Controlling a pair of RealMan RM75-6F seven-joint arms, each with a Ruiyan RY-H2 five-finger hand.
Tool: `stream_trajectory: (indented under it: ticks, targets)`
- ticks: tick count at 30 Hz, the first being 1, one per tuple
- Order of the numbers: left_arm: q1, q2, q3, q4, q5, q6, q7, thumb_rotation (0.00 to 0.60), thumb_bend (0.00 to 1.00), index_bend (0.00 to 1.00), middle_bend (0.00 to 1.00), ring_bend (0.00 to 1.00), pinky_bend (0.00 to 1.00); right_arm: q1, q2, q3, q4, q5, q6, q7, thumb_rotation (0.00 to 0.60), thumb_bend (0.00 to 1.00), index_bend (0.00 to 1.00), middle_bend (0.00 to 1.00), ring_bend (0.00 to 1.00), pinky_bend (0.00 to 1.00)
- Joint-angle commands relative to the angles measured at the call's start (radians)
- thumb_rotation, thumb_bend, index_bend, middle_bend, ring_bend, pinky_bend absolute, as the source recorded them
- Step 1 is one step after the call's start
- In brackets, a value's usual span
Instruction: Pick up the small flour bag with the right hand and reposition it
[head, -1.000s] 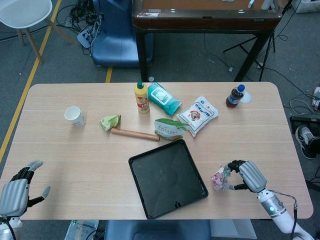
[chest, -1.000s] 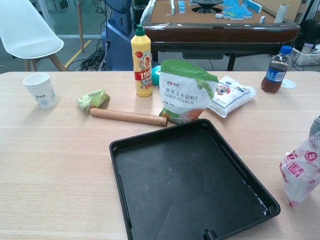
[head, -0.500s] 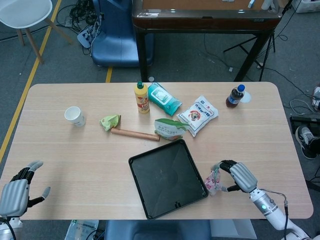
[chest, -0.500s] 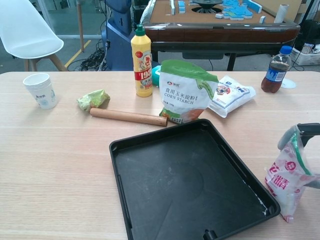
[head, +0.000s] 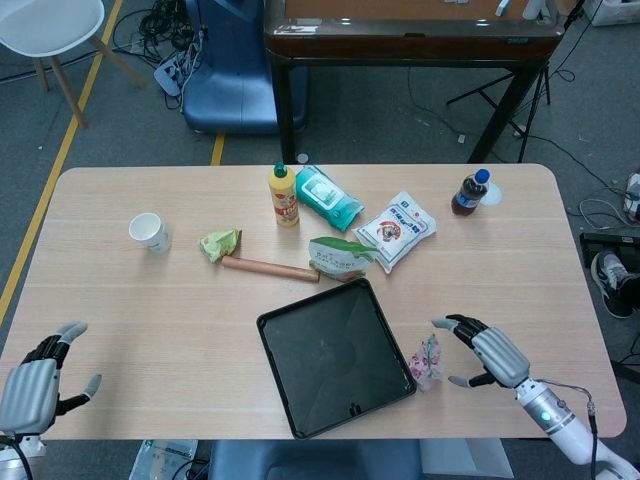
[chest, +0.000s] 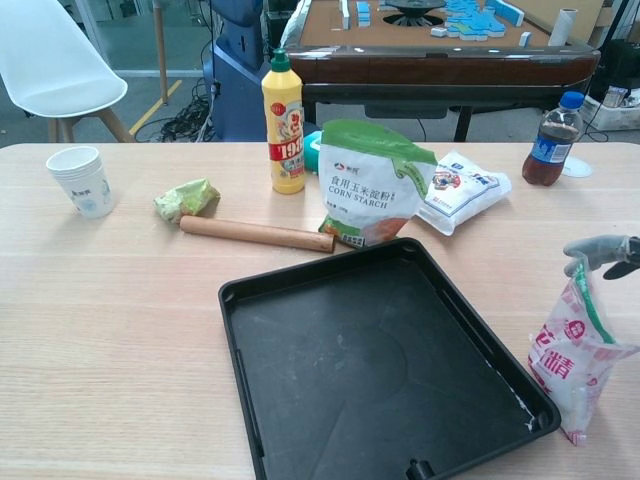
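Table (head: 150, 310) of pale wood carries everything. Next in size, the black tray (head: 335, 357) lies near the front edge, tilted askew. Behind it the corn starch bag (chest: 372, 183) stands upright, with a white printed packet (head: 396, 230) and a teal wipes pack (head: 327, 198) nearby. A rolling pin (head: 270, 268) lies beside a crumpled green wrapper (head: 220, 243); a yellow bottle (head: 284, 194), a cola bottle (head: 470, 192) and a paper cup (head: 149, 232) stand further back. The right hand (head: 488, 352) hovers with fingers spread, holding nothing, just beside the small flour bag (head: 427, 361). That bag stands on the table against the tray's right corner. The left hand (head: 35, 385) rests open at the front left corner.
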Motion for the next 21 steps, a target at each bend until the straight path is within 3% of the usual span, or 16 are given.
stream_trajectory:
  ticks: [1,11,21]
  targets:
    - [0.002,0.001,0.002,-0.007,0.003,0.004,0.009,0.6,0.24,0.18,0.18,0.2,0.27,0.043,0.055,0.007,-0.043,0.012,-0.055,0.049,0.6,0.04,0.05,0.23,0.13,0.19]
    - [0.009,0.008,0.005,-0.032,0.005,0.017,0.043,0.6,0.24,0.18,0.18,0.2,0.27,0.182,0.117,-0.02,-0.1,-0.047,-0.187,0.155,0.6,0.04,0.1,0.26,0.13,0.19]
    - [0.009,0.009,0.01,-0.042,0.003,0.01,0.062,0.6,0.24,0.17,0.18,0.2,0.27,0.249,0.099,-0.062,-0.107,-0.094,-0.236,0.222,0.6,0.04,0.1,0.26,0.13,0.19]
